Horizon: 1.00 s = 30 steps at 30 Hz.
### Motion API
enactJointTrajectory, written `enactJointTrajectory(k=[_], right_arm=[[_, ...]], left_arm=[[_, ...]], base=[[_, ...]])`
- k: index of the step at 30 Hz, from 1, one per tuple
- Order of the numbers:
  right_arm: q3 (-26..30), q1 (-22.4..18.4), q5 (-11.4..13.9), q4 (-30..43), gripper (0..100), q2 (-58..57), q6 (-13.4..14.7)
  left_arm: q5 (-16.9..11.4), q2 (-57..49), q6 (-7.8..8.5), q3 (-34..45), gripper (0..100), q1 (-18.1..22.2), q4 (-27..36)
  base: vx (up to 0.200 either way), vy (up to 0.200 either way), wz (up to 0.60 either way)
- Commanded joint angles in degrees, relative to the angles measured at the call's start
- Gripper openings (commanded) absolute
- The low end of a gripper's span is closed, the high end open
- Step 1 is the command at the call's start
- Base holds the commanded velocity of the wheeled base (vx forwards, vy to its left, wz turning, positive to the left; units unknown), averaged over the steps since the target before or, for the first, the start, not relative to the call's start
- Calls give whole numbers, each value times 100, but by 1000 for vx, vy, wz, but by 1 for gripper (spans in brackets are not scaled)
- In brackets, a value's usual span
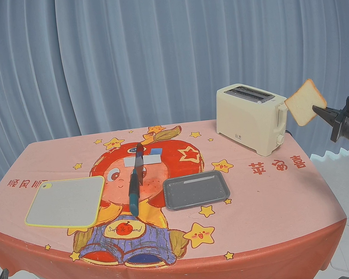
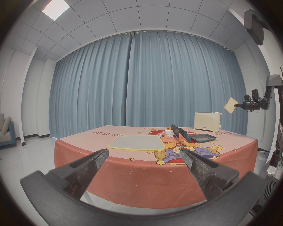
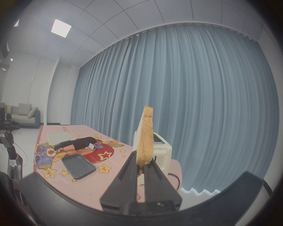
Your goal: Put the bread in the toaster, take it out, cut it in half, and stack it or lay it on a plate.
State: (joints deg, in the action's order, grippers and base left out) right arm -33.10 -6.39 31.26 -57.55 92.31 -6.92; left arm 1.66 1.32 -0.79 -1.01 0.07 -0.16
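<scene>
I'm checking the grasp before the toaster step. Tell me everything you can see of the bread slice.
The bread is one whole, uncut slice, pale crumb with a tan crust. The right gripper pinches its lower edge between its fingers, holding it tilted in the air, beside and slightly higher than the toaster, not touching it.

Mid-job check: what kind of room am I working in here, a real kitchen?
Probably a staged test room, not a kitchen: a blue curtain backs the table, the ceiling is office tile with panel lights, and a sofa sits by a bare wall.
</scene>
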Motion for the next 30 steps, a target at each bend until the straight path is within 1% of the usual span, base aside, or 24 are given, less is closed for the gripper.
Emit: enactJointTrajectory(k=[1,15,16,19,30], right_arm=[[-355,-3,3,-2,0,341,7],[-1436,15,-6,7,0,1017,-2],[-1436,15,-6,7,0,1017,-2],[-1788,76,-6,25,0,1193,-2],[-2667,366,-14,95,0,1844,-2]], left_arm=[[1,9,0,101,100,1,-2],[1,9,-9,101,100,1,-2],[1,9,-9,101,100,1,-2],[1,9,0,101,100,1,-2],[1,9,0,101,100,1,-2]], base=[[0,0,0],[0,0,0],[0,0,0],[0,0,0],[0,0,0]])
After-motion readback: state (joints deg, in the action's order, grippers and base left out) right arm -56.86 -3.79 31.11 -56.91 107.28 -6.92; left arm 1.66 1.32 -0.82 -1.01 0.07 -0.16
